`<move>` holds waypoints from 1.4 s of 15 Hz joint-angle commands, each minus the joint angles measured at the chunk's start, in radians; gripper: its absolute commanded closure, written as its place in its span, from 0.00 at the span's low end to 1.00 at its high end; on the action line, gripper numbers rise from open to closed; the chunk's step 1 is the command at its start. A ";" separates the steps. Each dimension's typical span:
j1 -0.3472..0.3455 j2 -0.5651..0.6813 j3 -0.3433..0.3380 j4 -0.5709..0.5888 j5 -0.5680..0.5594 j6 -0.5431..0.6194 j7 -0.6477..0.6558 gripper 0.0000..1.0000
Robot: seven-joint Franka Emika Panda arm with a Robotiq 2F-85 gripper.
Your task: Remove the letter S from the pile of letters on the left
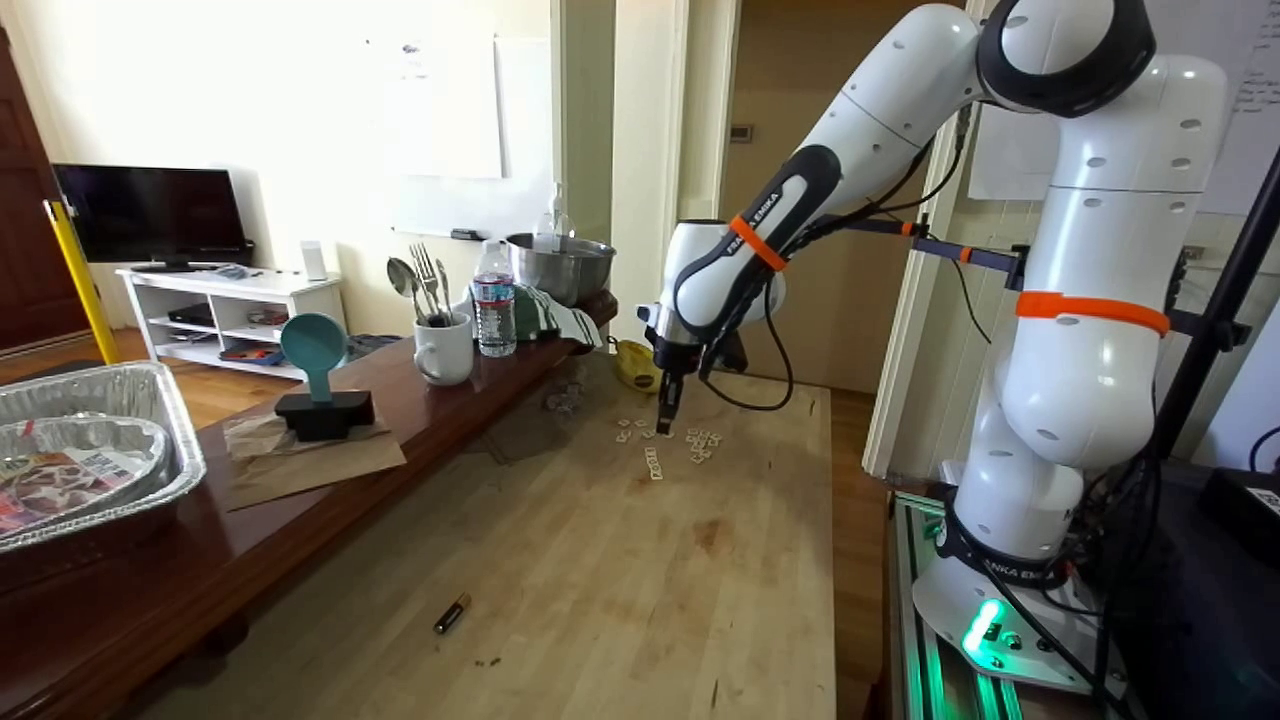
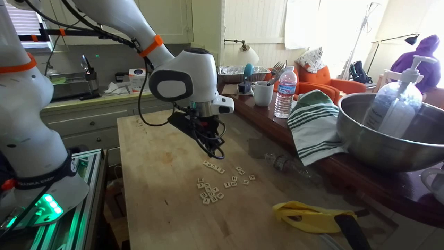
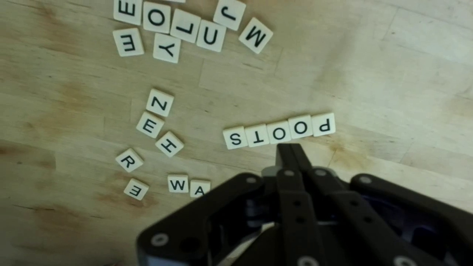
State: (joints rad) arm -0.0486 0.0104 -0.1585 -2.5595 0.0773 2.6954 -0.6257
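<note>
The pile of letters [image 3: 184, 26] is a clump of pale square tiles at the top left of the wrist view, partly cut off by the frame edge. It also shows in both exterior views [image 1: 703, 440] [image 2: 211, 194]. I see no S in its visible part. A tile with the letter S [image 3: 235, 139] lies at the left end of a straight row of touching tiles [image 3: 279, 132]; the row also shows in an exterior view [image 2: 213, 167]. My gripper [image 3: 290, 146] is shut with nothing between its fingertips. It hangs above the table, beside the middle of the row.
Several loose tiles [image 3: 149, 125] lie between the pile and the gripper's side. A yellow bag-like item [image 2: 308, 217] and a clear crushed bottle [image 2: 282, 162] lie on the table. A battery [image 1: 452, 612] lies farther off. A raised dark ledge [image 1: 430, 440] borders the table.
</note>
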 commanded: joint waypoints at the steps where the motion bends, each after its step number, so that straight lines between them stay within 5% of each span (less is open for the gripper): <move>1: -0.035 0.080 0.022 0.038 0.037 0.057 -0.032 1.00; 13: -0.168 0.249 0.158 0.100 0.076 0.221 -0.067 1.00; 21: -0.218 0.269 0.180 0.114 0.050 0.223 -0.056 1.00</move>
State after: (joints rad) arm -0.2351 0.2494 0.0095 -2.4568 0.1434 2.8920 -0.6730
